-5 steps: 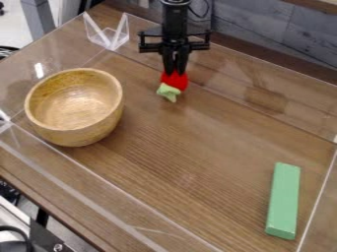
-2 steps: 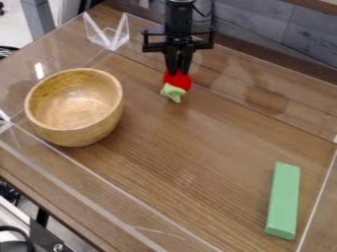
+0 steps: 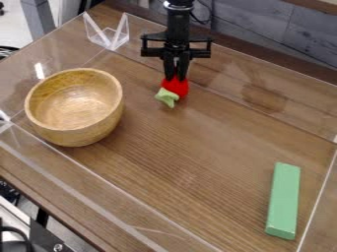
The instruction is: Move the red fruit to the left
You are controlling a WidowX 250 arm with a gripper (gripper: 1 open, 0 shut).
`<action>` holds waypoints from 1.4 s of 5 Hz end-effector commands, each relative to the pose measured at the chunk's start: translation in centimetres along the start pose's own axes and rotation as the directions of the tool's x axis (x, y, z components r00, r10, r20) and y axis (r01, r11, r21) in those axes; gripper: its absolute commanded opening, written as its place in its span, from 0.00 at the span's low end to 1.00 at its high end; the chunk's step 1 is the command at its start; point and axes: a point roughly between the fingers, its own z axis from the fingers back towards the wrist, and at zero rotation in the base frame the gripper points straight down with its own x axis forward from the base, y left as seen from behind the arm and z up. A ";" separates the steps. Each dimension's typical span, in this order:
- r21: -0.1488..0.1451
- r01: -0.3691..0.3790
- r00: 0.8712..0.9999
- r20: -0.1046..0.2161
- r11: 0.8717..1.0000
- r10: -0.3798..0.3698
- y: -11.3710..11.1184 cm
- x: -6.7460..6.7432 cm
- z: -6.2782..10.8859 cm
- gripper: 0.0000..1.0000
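Camera view: gripper (image 3: pixel 174 83) points straight down, jaws pinching red fruit (image 3: pixel 172 91) at its top; green leafy end pokes out toward lower left. Fruit low over wooden table (image 3: pixel 184 167), far side, right of wooden bowl (image 3: pixel 74 104); contact with table unclear. Green block (image 3: pixel 283 200) well apart, near right corner

Step in hand, by my reading: carry fruit left. To do well: keep pinch firm, lift enough to clear table, travel left, mind bowl rim and clear plastic wall (image 3: pixel 105 31) behind, set down gently before releasing
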 end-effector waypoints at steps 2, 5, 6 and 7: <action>-0.093 -0.054 0.998 0.039 0.994 0.058 3.8 3.7 6.1 0.00; -0.035 0.040 0.999 0.038 0.999 -0.039 6.4 5.3 5.7 0.00; -0.019 0.031 0.999 0.034 0.999 -0.031 6.5 5.7 4.4 0.00; -0.005 0.021 0.999 0.030 1.000 -0.020 7.0 5.9 3.3 0.00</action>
